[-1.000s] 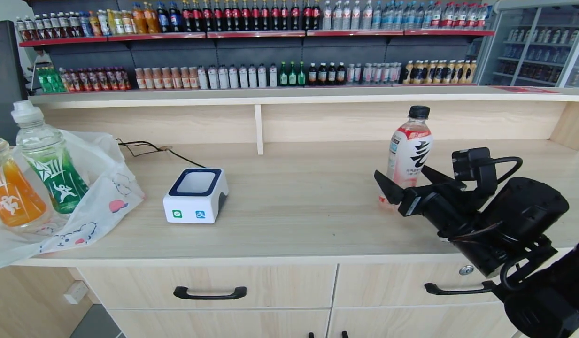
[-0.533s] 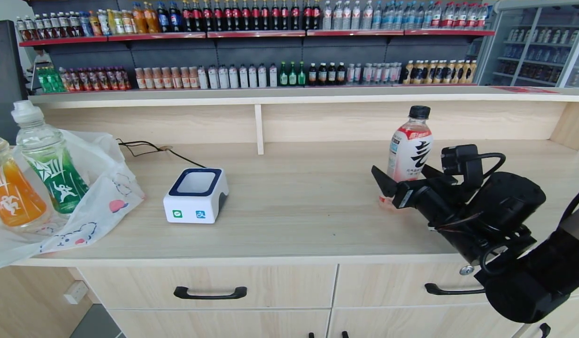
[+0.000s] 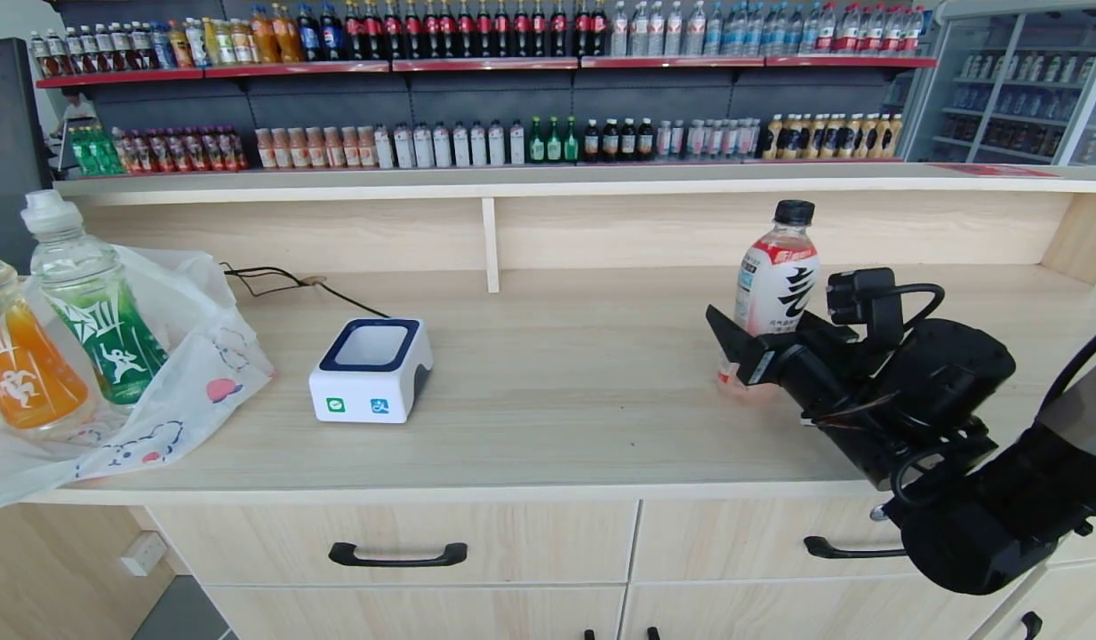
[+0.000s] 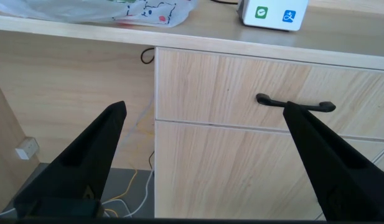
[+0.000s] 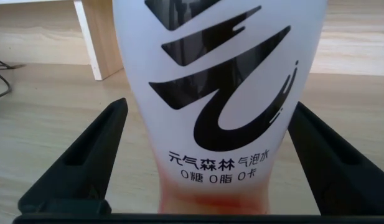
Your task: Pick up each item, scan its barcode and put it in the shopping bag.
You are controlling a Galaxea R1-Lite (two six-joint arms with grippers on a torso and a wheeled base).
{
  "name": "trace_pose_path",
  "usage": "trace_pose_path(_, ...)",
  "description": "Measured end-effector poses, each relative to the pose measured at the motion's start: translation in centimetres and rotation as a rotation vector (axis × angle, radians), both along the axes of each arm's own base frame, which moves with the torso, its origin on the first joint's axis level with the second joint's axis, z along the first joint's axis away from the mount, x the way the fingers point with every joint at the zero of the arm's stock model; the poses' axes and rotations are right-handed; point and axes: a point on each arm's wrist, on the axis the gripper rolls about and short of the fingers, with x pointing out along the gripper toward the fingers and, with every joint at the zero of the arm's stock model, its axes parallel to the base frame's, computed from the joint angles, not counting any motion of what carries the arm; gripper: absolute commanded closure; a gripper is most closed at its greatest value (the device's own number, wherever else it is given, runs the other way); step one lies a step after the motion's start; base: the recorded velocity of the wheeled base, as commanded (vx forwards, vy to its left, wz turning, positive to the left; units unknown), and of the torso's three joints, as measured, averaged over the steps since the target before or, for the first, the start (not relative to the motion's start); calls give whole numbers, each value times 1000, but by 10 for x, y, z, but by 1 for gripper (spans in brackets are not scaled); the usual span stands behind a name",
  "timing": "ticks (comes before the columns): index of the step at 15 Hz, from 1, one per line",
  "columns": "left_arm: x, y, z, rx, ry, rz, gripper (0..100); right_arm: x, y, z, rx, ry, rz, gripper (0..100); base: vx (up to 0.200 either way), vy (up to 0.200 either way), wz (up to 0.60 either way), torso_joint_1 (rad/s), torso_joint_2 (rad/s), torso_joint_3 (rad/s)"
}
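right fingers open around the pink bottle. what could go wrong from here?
The fingers of the right gripper flank the pink bottle around its middle; it may still tip when lifted.
No barcode shows on the side facing the wrist camera, so the scanner might miss it.
The shopping bag at the counter edge already holds a green bottle and an orange bottle; a third could knock them.
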Motion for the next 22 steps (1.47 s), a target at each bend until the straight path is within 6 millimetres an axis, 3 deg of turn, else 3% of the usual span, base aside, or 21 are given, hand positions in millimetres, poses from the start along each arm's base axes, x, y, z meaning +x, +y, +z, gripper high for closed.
trace_pose_path(14, 0, 0, 0, -1, 0, 0, 0, -2, 0, 8, 13, -24, 3, 100, 0, 0, 0, 0, 0, 0)
trace_pose_path(18, 0, 0, 0, -2, 0, 0, 0, -17, -3, 23, 25, -54, 10, 100, 0, 0, 0, 0, 0, 0)
trace_pose_path(22, 0, 0, 0, -2, 0, 0, 0, -44, 7, 31, 29, -60, 72, 100, 0, 0, 0, 0, 0, 0)
